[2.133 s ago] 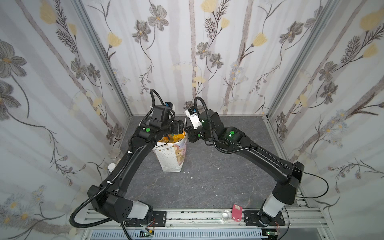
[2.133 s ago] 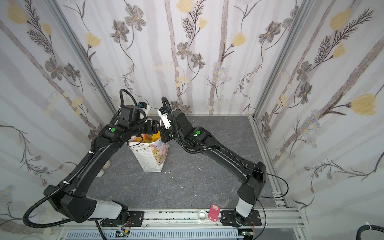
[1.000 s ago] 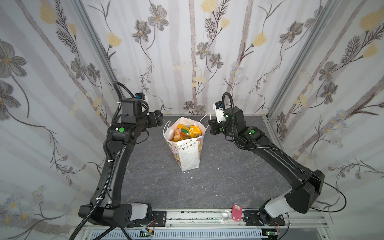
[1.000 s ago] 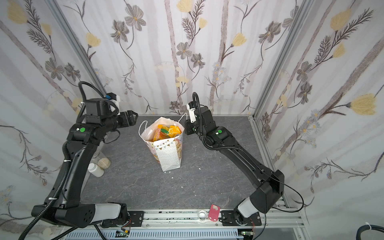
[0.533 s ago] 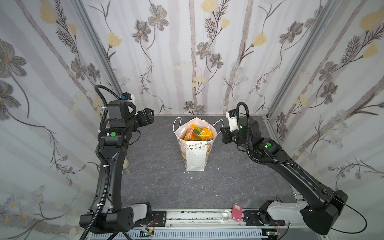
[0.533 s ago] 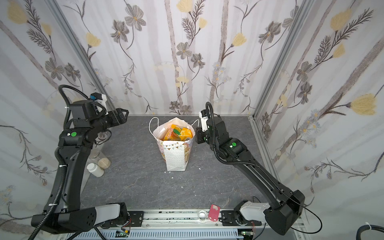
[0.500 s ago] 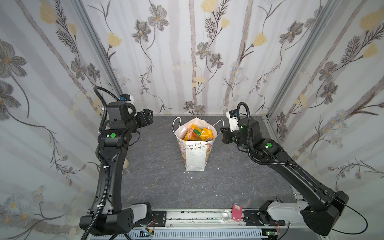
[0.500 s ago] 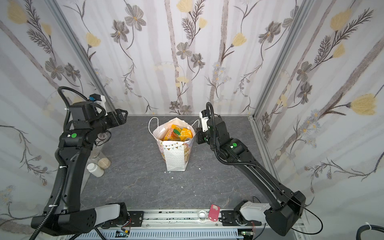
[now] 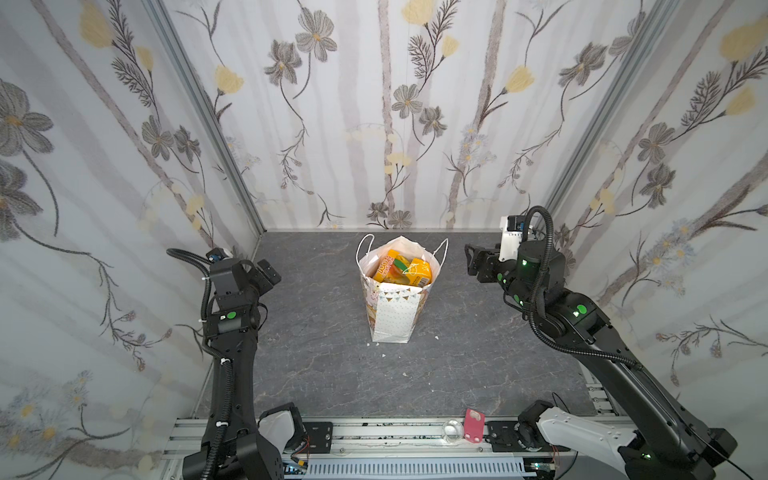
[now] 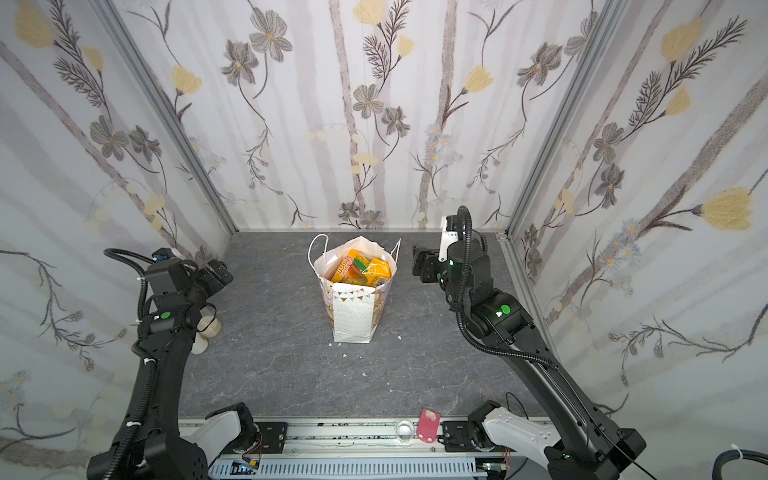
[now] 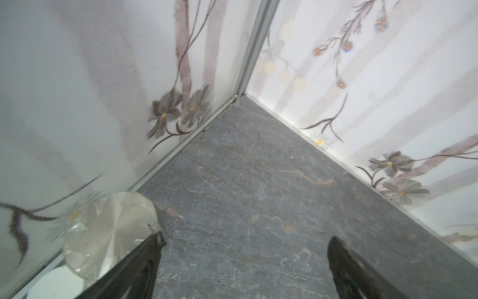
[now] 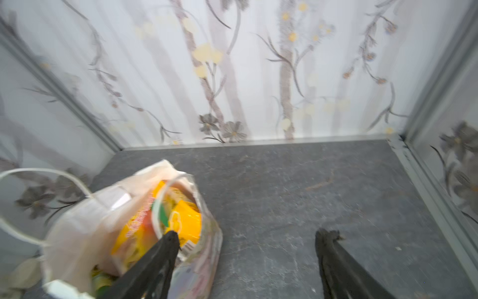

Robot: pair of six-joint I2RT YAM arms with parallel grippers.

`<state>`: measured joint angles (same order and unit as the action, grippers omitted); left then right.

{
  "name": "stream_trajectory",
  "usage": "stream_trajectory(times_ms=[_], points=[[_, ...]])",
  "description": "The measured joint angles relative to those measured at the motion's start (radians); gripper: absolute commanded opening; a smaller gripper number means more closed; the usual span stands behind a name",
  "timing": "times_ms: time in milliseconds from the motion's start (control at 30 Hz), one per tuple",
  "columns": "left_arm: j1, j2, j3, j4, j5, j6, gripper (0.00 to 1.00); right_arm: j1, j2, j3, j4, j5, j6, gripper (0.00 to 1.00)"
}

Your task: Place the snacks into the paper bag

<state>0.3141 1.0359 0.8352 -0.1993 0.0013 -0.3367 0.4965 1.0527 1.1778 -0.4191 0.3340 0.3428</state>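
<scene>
**A:** Surrounding both claws, flowered walls [image 9: 386, 124] are closing in three sides, and a grey marbled table [image 9: 324, 374] is spreading out beneath them. Where is the paper bag [image 9: 392, 320] sitting?

**B:** It is standing upright between the left claw [image 9: 268, 272] and the right claw [image 9: 471, 259]. It is well apart from each, though somewhat nearer the right one. In both top views its cord handles [image 9: 363, 249] are looping upward at either side of the mouth.

**A:** And the snacks [image 9: 401, 270]?

**B:** They are resting inside the bag, touching neither claw. Orange and yellow packets, with a bit of green, are peeking above the rim. In the right wrist view they are showing, blurred, just past one finger [image 12: 160, 259].

**A:** What are the claws doing?

**B:** The left claw's jaws are standing wide apart with only bare table between them, and it is hanging close to the wall on its own side. The right claw's jaws are gaping too, gripping nothing, with the tips pointing toward the back wall.

**A:** Anything smaller?

**B:** Two small pale containers [image 10: 211, 327] are sitting near the left claw, by the wall. A clear crinkled lid [image 11: 111, 230] is showing beside one of its fingers [image 11: 144, 259]. A pink tag [image 9: 473, 430] is lying on the front rail [image 9: 374, 432], well apart from both claws. White crumbs [image 9: 384, 355] are dotting the table at the bag's foot.
</scene>
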Motion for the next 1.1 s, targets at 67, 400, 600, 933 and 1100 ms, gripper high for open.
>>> stream_trajectory(times_ms=[67, 400, 600, 933, 1100], points=[[0.004, 0.005, -0.083, 0.073, -0.027, -0.018, 1.00, -0.077, -0.005, -0.105, 0.011, 0.020, 0.016, 0.85], [-0.002, 0.089, -0.517, 0.666, -0.093, -0.077, 1.00, -0.296, -0.011, -0.696, 0.502, 0.111, -0.034, 0.91], [-0.024, 0.239, -0.582, 0.962, -0.033, 0.007, 1.00, -0.353, 0.126, -0.845, 0.922, 0.107, -0.127, 0.92], [-0.105, 0.352, -0.599, 1.226, 0.081, 0.121, 1.00, -0.425, 0.324, -0.995, 1.452, -0.057, -0.265, 0.93], [-0.175, 0.375, -0.584, 1.272, 0.106, 0.156, 1.00, -0.452, 0.447, -1.112, 1.729, -0.130, -0.283, 1.00]])
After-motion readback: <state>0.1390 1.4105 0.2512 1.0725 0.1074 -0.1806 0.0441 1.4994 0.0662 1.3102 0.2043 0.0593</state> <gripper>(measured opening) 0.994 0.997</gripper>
